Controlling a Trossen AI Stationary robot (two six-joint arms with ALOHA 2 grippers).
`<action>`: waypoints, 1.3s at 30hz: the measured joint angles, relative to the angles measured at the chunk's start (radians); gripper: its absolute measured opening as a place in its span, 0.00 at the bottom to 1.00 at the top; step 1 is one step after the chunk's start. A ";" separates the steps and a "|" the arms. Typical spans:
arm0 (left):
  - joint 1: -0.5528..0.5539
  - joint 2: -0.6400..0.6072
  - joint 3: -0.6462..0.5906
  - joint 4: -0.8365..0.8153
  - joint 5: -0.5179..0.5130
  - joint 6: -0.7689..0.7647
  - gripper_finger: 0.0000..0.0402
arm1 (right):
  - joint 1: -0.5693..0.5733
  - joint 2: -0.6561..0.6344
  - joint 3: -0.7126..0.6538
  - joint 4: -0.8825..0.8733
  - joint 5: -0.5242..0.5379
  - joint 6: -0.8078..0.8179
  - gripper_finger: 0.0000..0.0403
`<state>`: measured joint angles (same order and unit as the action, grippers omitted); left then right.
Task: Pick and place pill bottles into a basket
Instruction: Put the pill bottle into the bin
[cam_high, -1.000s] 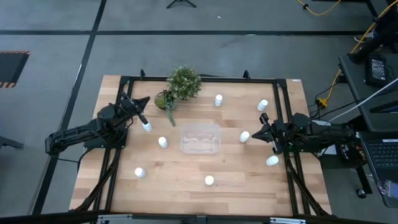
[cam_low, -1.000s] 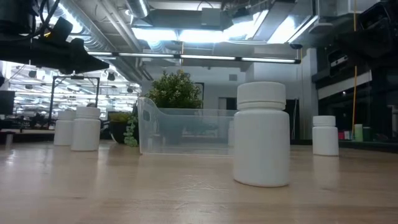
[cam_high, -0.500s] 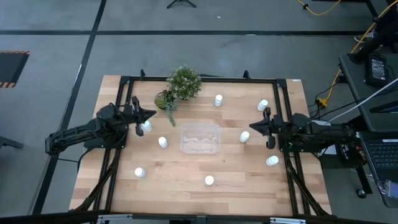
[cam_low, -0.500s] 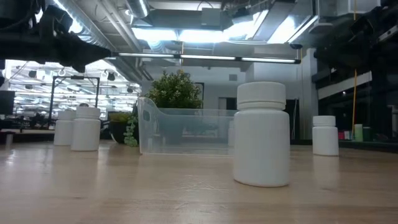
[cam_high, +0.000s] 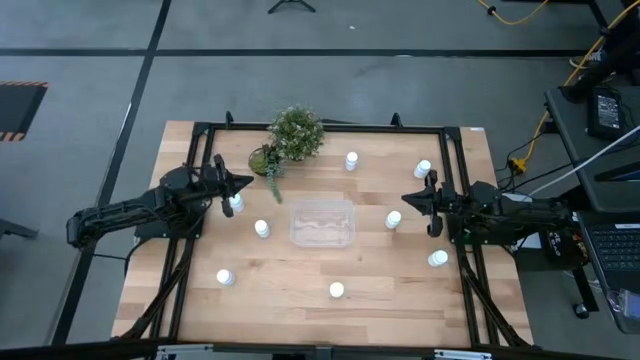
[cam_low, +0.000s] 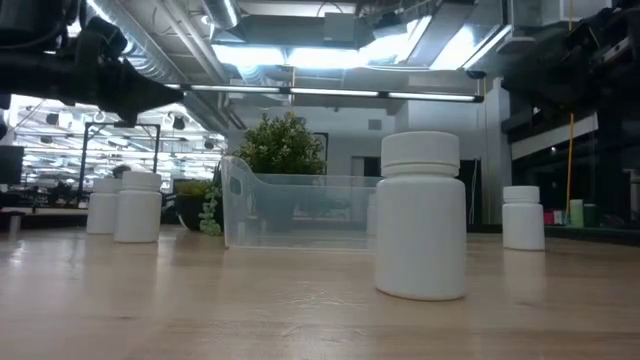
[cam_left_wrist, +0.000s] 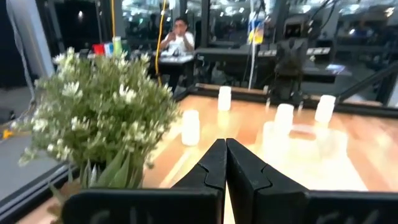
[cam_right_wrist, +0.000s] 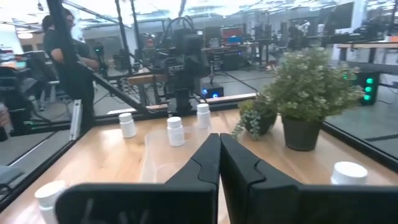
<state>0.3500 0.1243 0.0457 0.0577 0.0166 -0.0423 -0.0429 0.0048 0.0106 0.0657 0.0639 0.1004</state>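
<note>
The clear basket (cam_high: 322, 222) stands at the middle of the wooden table, and it shows in the low view as basket (cam_low: 300, 210). Several white pill bottles stand upright around it, among them one (cam_high: 236, 203) near my left gripper, one (cam_high: 394, 219) just right of the basket and one (cam_low: 421, 215) at the near edge. My left gripper (cam_high: 243, 183) hangs shut and holding nothing over the table's left part, pointing toward the right. My right gripper (cam_high: 408, 200) hangs shut and holding nothing over the right part, pointing toward the left. Both pairs of fingers show pressed together in the wrist views, left gripper (cam_left_wrist: 225, 144) and right gripper (cam_right_wrist: 219, 138).
A small potted green plant (cam_high: 290, 135) stands at the far side, left of the middle. A black frame (cam_high: 320, 127) runs along the table's far and side edges. Bare wood lies between the basket and the near edge. People show in the room beyond the table.
Both grippers have stayed in place and shut but have turned at the wrist. My left gripper's tip has swung from toward the plant round to point straight across the table to the right. My right gripper's tip has swung toward the far edge to point straight left.
</note>
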 joint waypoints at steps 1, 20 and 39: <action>0.000 0.019 0.000 0.012 -0.001 0.000 0.00 | 0.000 0.000 0.000 -0.003 0.004 0.000 0.03; 0.001 0.517 0.281 0.010 -0.047 0.167 0.00 | -0.011 0.161 0.125 -0.043 0.122 -0.007 0.03; -0.047 0.524 0.316 -0.010 -0.023 0.221 0.29 | -0.019 0.217 0.155 0.014 0.122 -0.133 0.03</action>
<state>0.3027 0.6487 0.3618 0.0477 -0.0065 0.1791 -0.0616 0.2218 0.1658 0.0799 0.1856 -0.0324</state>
